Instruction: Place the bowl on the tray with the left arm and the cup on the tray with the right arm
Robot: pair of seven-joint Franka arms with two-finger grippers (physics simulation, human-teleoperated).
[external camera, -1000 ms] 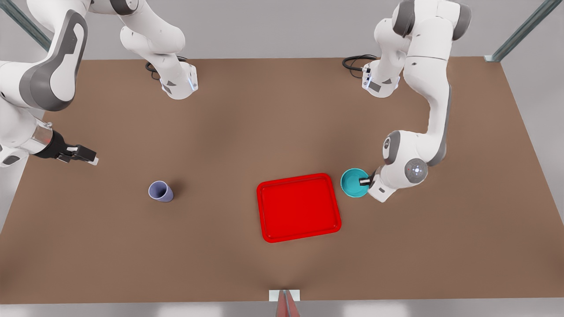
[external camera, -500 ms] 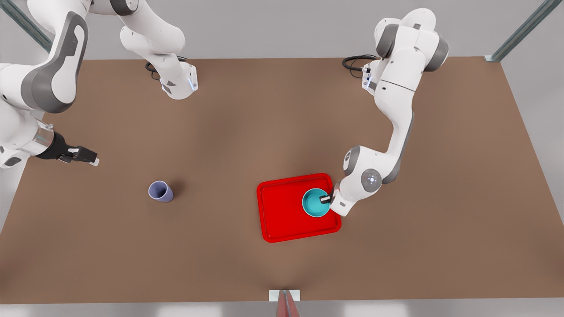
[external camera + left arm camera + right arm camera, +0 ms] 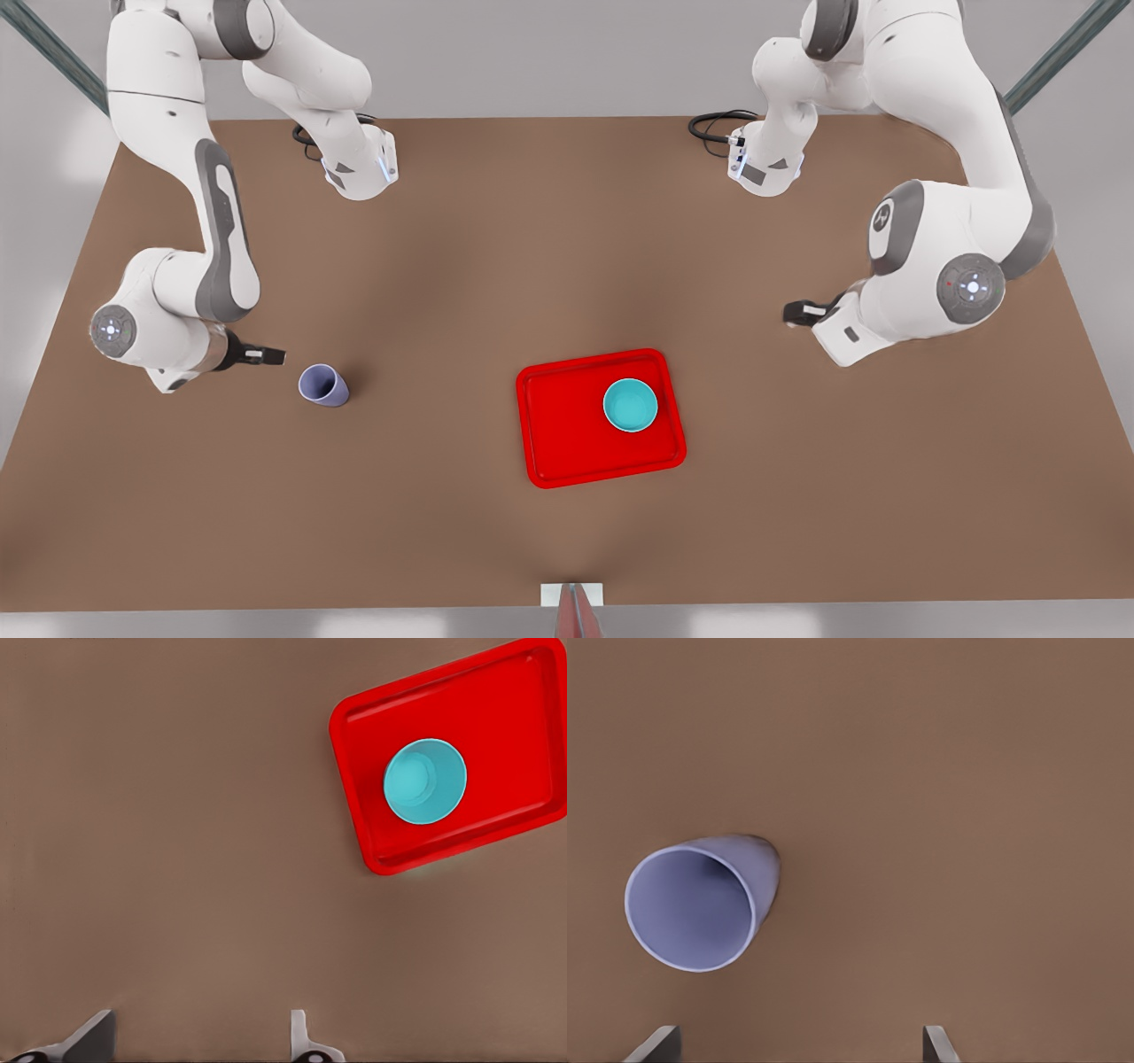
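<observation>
Simulated robot lab: bare brown table (image 3: 532,248), grey walls, metal struts (image 3: 1054,58).

Glossy red tray (image 3: 567,443), matt table (image 3: 443,266)

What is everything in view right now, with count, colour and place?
bowl: one, teal, upright on the tray, toward its end on the front view's right.
tray: one, red, on the table near the middle.
cup: one, lavender, standing on the table toward the front view's left, apart from the tray.
table: one, brown, under everything.
cables: two black coils, by the arm bases.
right hand: one, black, open, beside the cup.
left hand: one, black, open, empty, off the tray on the front view's right.
</observation>
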